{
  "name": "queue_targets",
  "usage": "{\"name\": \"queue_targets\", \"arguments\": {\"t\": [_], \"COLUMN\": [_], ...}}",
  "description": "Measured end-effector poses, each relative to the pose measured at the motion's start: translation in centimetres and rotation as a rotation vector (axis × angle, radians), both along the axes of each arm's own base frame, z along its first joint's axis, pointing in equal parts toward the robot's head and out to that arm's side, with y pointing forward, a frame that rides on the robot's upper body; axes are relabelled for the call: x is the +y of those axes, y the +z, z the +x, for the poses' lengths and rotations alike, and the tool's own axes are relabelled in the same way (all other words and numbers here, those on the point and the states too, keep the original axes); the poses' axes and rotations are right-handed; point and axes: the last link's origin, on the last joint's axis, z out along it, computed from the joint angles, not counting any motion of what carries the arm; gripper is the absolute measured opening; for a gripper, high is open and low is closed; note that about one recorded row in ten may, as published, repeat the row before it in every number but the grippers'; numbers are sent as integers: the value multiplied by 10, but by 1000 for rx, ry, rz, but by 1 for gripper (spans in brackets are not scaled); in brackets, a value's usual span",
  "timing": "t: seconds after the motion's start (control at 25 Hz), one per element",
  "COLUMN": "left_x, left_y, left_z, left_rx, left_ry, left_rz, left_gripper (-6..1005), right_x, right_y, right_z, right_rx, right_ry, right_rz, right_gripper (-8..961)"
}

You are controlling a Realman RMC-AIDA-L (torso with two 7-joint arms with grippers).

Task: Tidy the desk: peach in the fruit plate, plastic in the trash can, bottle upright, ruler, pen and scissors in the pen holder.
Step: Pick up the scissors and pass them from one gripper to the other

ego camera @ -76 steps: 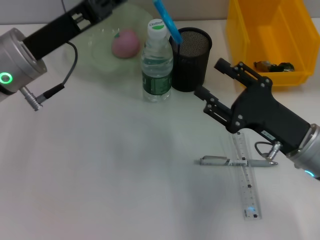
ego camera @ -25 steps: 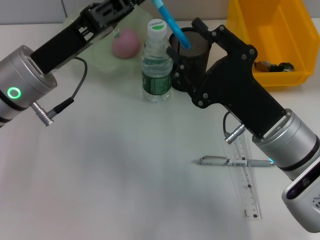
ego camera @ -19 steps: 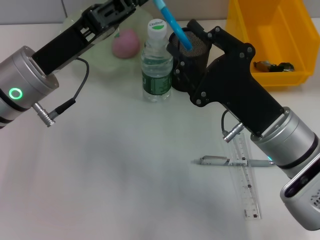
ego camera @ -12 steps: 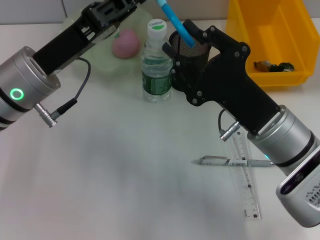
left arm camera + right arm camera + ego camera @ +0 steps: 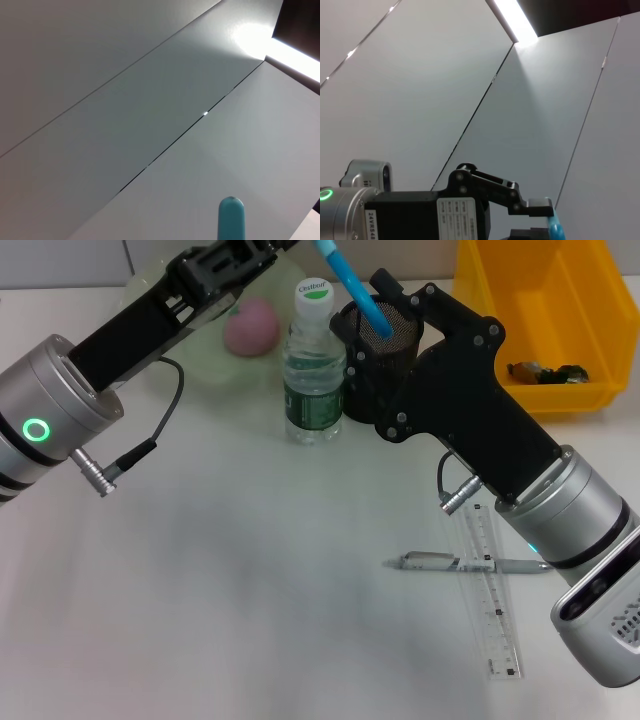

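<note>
Left tool (image 5: 290,243): at the far edge of the head view, above the fruit plate and bottle, clenched on the blue handle of the scissors (image 5: 352,285). In the right wrist view the two black fingers (image 5: 540,204) pinch the blue handle. Scissors tilted, lower end in the air high above the pen holder (image 5: 385,340).

Right tool (image 5: 375,300): high above the pen holder, its black body covering the holder's right side; one finger (image 5: 385,282) shows at the far rim. It is part open, not clenched.

Pen holder: black mesh cup, upright, far centre of the bench (image 5: 220,580). Bottle (image 5: 314,365) upright just left of it, touching or nearly so. Peach (image 5: 251,326) on the pale green fruit plate (image 5: 165,300), far left.

Pen (image 5: 440,562) lies crosswise on the clear ruler (image 5: 492,600), near right. Yellow bin (image 5: 540,330) far right, small dark items inside.
</note>
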Motion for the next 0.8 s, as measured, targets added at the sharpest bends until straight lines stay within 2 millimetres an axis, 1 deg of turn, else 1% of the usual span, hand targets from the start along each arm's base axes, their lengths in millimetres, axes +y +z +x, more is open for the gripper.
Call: {"name": "queue_targets", "arguments": {"t": [0.28, 0.72, 0.8], "left_x": [0, 1, 1], "left_y": [-2, -3, -3], "left_z": [0, 1, 1], "left_rx": [5, 5, 5], "left_ry": [1, 4, 3], "left_rz": [-5, -9, -10], "left_gripper": [222, 222, 222], "right_x": [-1, -1, -1], "right_y": [-1, -1, -1], "right_z": [-1, -1, -1], "right_rx": [-2, -8, -9], "right_ry": [11, 18, 18], "right_rz": [-5, 0, 1], "right_gripper": [320, 136, 134]}}
